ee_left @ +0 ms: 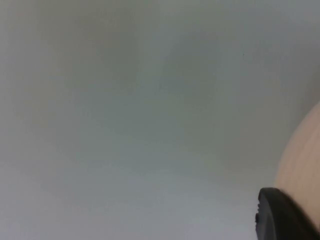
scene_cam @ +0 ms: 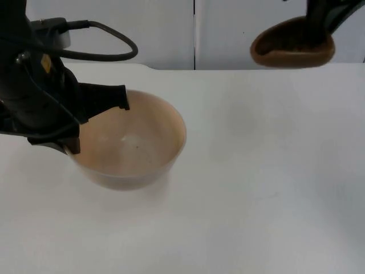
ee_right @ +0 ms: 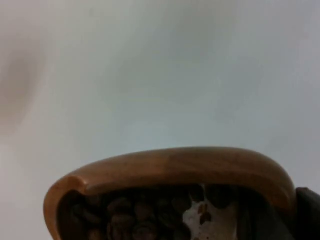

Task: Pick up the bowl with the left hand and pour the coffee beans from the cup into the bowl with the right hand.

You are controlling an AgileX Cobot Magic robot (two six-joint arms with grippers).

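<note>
White table [scene_cam: 256, 188], grey partition wall behind.

Bowl [scene_cam: 134, 142]: pale, wide-mouthed, nothing in it, left of the table's middle. Whether it rests on the table or is just lifted cannot be told.

Left gripper [scene_cam: 97, 128]: clamped over the bowl's near-left rim, one finger inside the wall, one outside. The left wrist view gives a fingertip [ee_left: 282, 212] against the bowl's outer wall [ee_left: 302, 165].

Cup [scene_cam: 293, 44]: brown, wooden, up by the wall and well apart from the bowl, raised off the table. Coffee beans [ee_right: 135, 215] lie inside, close under the rim.

Right gripper [scene_cam: 325, 14]: holding the cup from above, clenched on its far side.

Step in hand, as judged: carry the cup across to the bowl, then pour. Advice: keep the cup level on the way, since the beans sit near the lip; bring that lip over the bowl's open centre, away from the left fingers; tip slowly so the beans slide rather than bounce out. The left arm should hold the bowl steady and level throughout.
</note>
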